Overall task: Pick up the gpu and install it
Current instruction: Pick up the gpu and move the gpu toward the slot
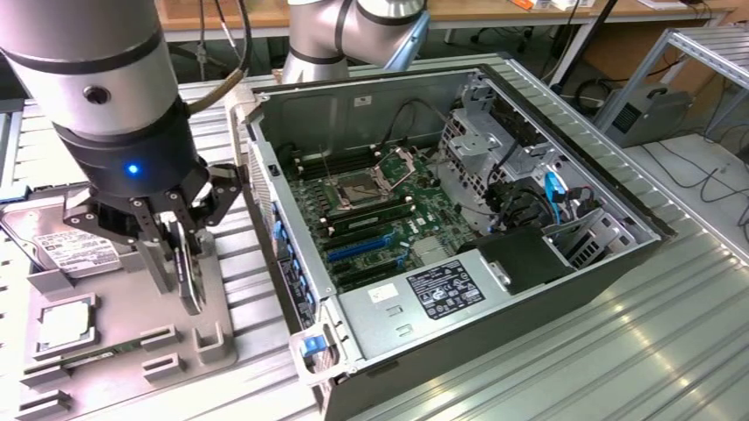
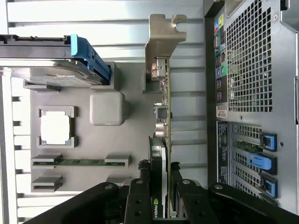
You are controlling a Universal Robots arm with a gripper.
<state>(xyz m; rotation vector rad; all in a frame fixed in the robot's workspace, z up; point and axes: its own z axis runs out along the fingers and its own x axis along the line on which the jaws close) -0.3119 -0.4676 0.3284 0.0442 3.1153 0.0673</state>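
My gripper (image 1: 178, 235) hangs over the grey parts tray (image 1: 129, 346) at the exterior view's left, shut on the gpu (image 1: 188, 276). The gpu is a thin dark card held on edge between the two fingers. In the wrist view the gpu (image 2: 162, 116) runs edge-on away from my gripper (image 2: 159, 189), with its silver bracket (image 2: 163, 42) at the far end. Whether the card still touches the tray I cannot tell. The open computer case (image 1: 468, 202) lies just beside it, with blue expansion slots (image 1: 357, 250) on the motherboard.
On the tray (image 2: 107, 84) lie a silver hard drive (image 1: 65, 246), a square CPU chip (image 1: 65, 323) and a green memory stick (image 2: 79, 162). The case's perforated rear panel (image 2: 252, 70) with blue slot clips (image 2: 261, 161) stands close beside the card. A ribbed metal table (image 1: 609, 351) surrounds everything.
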